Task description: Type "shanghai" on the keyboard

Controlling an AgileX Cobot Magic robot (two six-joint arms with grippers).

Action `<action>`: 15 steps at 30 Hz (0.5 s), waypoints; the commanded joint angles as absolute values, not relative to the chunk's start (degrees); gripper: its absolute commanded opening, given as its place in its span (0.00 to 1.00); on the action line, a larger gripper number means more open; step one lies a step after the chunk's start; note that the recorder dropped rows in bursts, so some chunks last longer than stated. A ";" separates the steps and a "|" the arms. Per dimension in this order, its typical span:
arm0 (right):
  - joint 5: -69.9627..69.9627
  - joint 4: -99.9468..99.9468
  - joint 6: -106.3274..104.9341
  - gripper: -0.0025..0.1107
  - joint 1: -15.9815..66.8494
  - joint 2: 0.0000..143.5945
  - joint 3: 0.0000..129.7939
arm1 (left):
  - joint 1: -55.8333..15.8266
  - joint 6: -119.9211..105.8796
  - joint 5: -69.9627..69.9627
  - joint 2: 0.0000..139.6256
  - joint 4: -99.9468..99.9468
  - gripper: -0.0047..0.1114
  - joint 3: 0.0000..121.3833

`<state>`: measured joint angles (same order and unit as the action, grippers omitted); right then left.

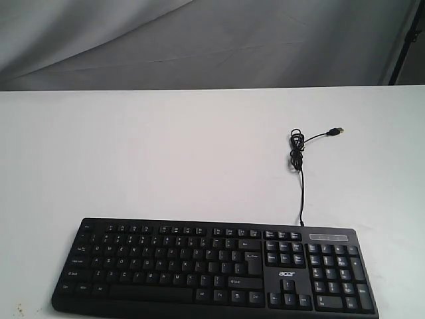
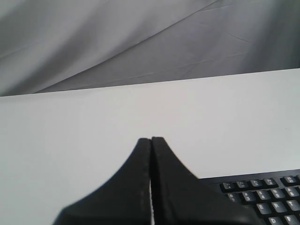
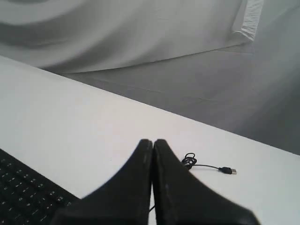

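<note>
White table bears the keyboard, near edge cropped; left gripper and right gripper clenched empty.

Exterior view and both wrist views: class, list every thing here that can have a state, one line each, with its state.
keyboard: flat on the table, keys up, nothing pressing it.
USB cable: partly bundled, trailing from the keyboard's back edge.
USB plug: unplugged, lying loose on the table.
left gripper: shut, holding nothing.
right gripper: shut, holding nothing.
</note>
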<state>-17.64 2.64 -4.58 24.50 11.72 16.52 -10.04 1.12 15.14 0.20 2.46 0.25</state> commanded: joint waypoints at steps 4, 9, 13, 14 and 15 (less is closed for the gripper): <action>-7.52 2.18 -6.58 0.02 28.72 35.90 20.83 | -10.24 1.28 14.98 0.00 2.48 0.04 0.00; 0.00 2.40 -6.58 0.02 41.88 52.34 22.97 | -10.24 1.28 14.98 0.00 2.48 0.04 0.00; 4.14 2.16 -2.02 0.02 51.34 64.24 29.60 | -10.24 1.28 14.98 0.00 2.48 0.04 0.00; 3.12 2.16 -1.03 0.02 53.23 68.15 32.16 | -10.24 1.28 14.98 0.00 2.48 0.04 0.00; 1.94 2.16 -1.03 0.02 54.26 70.74 34.82 | -10.24 1.28 14.98 0.00 2.48 0.04 0.00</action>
